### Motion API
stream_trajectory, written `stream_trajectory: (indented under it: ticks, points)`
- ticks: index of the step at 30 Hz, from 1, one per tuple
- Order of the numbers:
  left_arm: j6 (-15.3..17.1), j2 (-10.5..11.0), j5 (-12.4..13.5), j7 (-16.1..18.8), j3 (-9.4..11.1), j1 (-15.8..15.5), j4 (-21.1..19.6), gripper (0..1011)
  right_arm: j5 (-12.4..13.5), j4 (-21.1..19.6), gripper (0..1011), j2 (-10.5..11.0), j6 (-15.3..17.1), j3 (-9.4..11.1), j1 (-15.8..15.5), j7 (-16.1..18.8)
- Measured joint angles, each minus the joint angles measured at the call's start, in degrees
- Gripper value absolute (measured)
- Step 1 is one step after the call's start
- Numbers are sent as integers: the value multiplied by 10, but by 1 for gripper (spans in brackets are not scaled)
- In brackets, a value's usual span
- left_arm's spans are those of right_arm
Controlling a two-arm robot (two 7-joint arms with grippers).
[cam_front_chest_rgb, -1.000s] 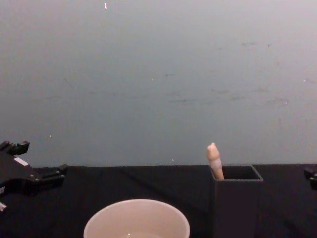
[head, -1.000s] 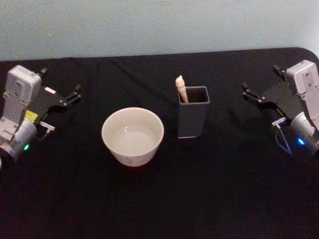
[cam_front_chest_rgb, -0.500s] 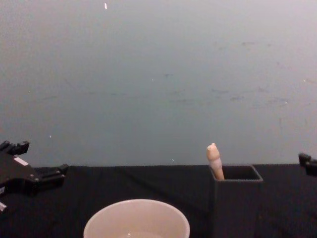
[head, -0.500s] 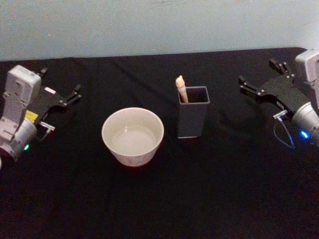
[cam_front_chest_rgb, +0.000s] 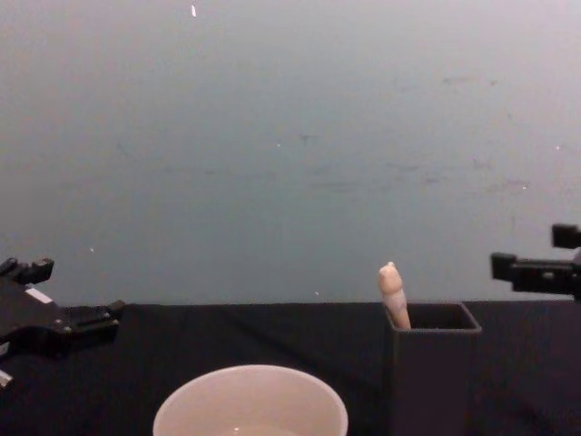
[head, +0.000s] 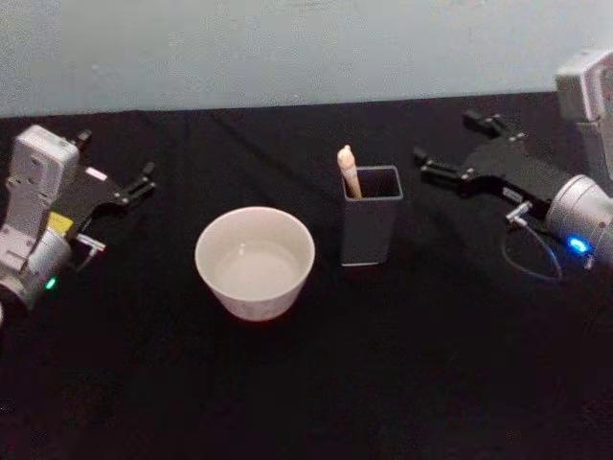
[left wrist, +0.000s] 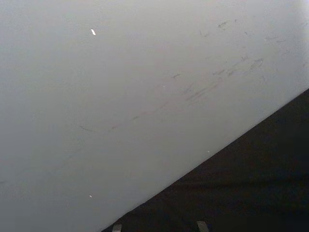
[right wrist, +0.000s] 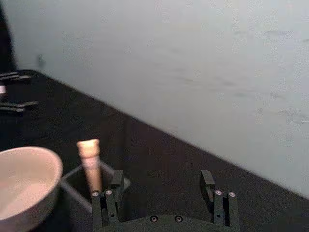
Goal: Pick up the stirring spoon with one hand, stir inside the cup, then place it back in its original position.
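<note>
Head view shows the right gripper (head: 443, 139) spread wide, near the right side of the dark holder (head: 372, 230) and apart from it. The stirring spoon (head: 347, 171) stands in the holder, the cup (head: 255, 292) to its left. The left gripper (head: 115, 161) sits unclenched far left.

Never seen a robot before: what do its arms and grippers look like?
Black two-fingered grippers on silver-grey arms. The left gripper bears a white label, its arm a yellow sticker and green light; by the right gripper, a blue light and looping cable.
</note>
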Motion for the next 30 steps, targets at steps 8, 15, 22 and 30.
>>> stream_trajectory:
  ticks: [8, 15, 22, 30]
  points:
    - [0, 0, 0, 0, 0, 0, 0, 1001, 16, -24, 1000, 2, 56, -11, 13, 53]
    - [0, 0, 0, 0, 0, 0, 0, 1001, -3, -15, 1000, -17, 95, -38, 44, 76]
    - [0, 0, 0, 0, 0, 0, 0, 1001, -18, 14, 1000, -46, 125, -57, 76, 78]
    - [0, 0, 0, 0, 0, 0, 0, 1001, -29, 39, 1000, -69, 137, -68, 99, 80]
